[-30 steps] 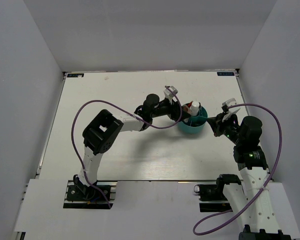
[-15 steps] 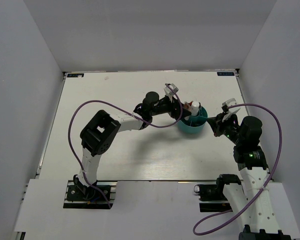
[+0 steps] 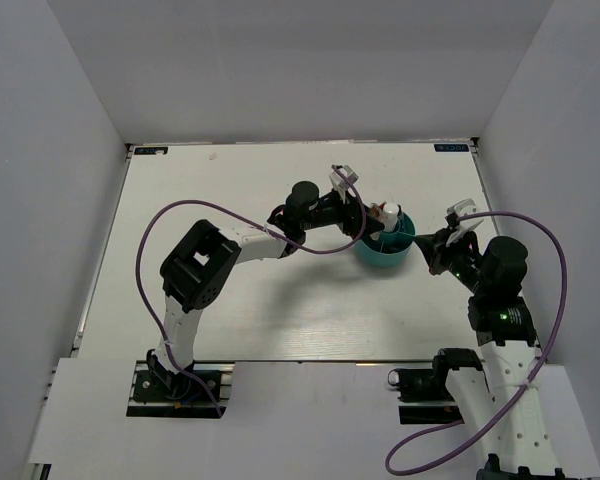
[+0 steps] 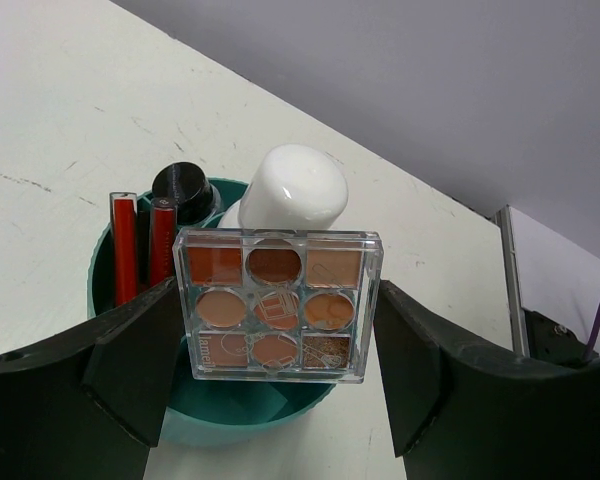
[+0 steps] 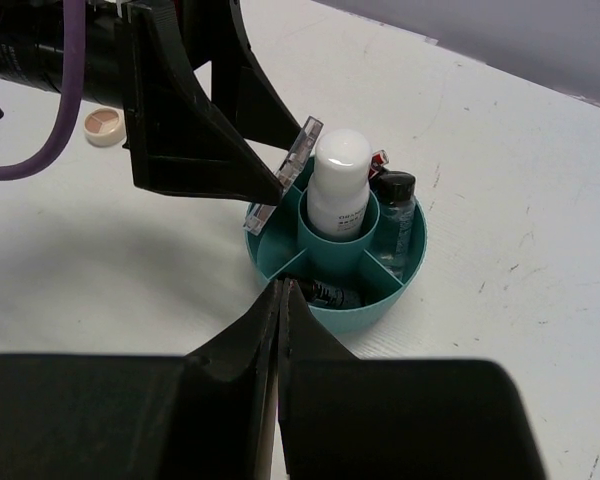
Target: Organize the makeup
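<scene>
**Hovering over the teal tub [image 4: 230, 425] with the palette [image 4: 277, 303]**

My left gripper [image 4: 278, 345] clasped the palette by its opposite side edges, upright above the tub's rim, beside the white bottle [image 4: 285, 188]. I judged it light, rigid and slick, its pans crackable; the edges gave the best hold. My right gripper [image 5: 281, 297] was closed, empty. The round compact [image 5: 104, 123] lay well apart.

No legible text anywhere (only faint, blurred lettering on the lower corner of the palette [image 4: 277, 303] and on the white bottle)
</scene>
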`<state>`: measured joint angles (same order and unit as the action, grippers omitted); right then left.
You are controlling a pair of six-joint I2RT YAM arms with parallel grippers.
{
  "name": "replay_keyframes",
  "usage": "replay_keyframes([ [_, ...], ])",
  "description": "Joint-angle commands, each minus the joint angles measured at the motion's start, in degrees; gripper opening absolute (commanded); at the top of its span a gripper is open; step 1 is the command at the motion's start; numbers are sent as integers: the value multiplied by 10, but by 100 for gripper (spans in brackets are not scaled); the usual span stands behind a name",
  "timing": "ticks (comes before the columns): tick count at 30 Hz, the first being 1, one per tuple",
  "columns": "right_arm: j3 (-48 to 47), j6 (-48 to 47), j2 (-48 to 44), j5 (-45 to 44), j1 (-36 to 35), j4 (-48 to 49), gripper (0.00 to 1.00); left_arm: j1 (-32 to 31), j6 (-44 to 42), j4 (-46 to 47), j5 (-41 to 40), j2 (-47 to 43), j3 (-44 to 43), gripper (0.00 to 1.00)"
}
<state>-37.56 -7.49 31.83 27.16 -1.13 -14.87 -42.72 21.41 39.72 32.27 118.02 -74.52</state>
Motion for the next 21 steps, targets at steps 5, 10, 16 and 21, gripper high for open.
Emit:
replay_keyframes([
  [5, 10, 5, -12, 3, 2, 9, 0, -3, 2, 1, 10, -16, -2, 75],
  [10, 10, 5, -12, 3, 2, 9, 0, -3, 5, 4, 11, -20, 13, 75],
  [16, 11, 5, -12, 3, 2, 9, 0, -3, 7, 9, 10, -22, 31, 75],
  [21, 11, 5, -12, 4, 2, 9, 0, -3, 6, 6, 10, -19, 26, 88],
])
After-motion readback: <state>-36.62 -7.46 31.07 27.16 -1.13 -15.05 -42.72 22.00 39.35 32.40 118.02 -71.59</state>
